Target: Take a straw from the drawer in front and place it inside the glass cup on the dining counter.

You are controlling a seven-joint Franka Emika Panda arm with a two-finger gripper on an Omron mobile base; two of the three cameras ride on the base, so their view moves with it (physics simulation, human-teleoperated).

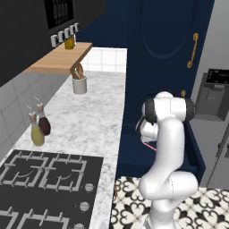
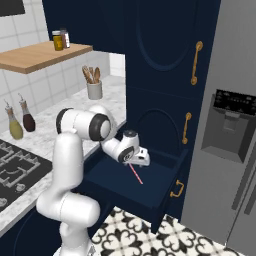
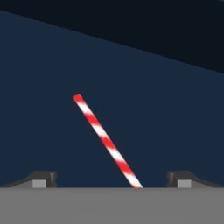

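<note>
The navy drawer stands pulled open, its small brass handle on the front panel. On its floor lies the red and white striped straw, flat and slanting. My gripper hangs just above the straw inside the drawer, open, with nothing between its fingers. In the hand view the straw runs from the upper left down to the bottom middle, between my two fingertips, which stand wide apart. From the left, my arm covers most of the drawer; a short bit of straw shows. The glass cup and dining counter are out of view.
A marble worktop left of the drawer carries a white crock of wooden utensils, two oil bottles and a black stove. Tall navy doors with long brass handles rise behind. A grey fridge stands to the right.
</note>
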